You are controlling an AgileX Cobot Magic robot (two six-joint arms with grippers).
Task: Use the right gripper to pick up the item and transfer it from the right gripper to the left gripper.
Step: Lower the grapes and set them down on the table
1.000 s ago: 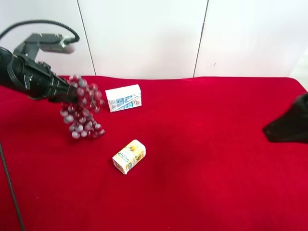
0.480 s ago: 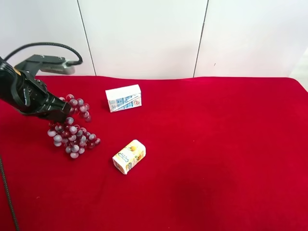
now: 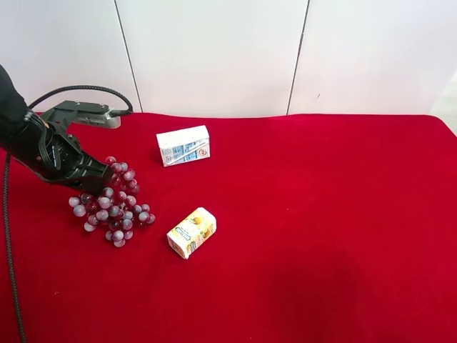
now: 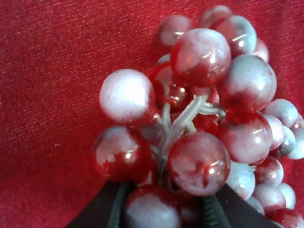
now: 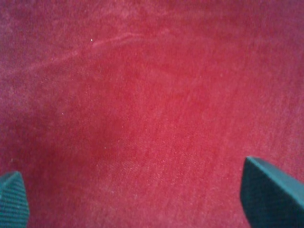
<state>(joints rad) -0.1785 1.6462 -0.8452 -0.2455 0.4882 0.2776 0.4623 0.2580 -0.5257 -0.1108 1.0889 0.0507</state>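
The grape bunch, dark red and frosted purple, hangs from my left gripper, the all-black cabled arm at the exterior high view's left. Its lower grapes rest on or just above the red cloth. The left wrist view shows the grapes close up, with my left gripper shut on the bunch near its stem. My right gripper is open and empty over bare red cloth, with only its fingertips showing. The right arm is out of the exterior high view.
A white-blue carton lies to the right of the grapes, farther back. A yellow-white carton lies on the cloth to the grapes' right, nearer the front. The red cloth covers the table up to a white wall behind.
My left gripper has lowered the grapes toward the cloth. The right arm, seen at the view's right edge a second ago, has left the exterior view.
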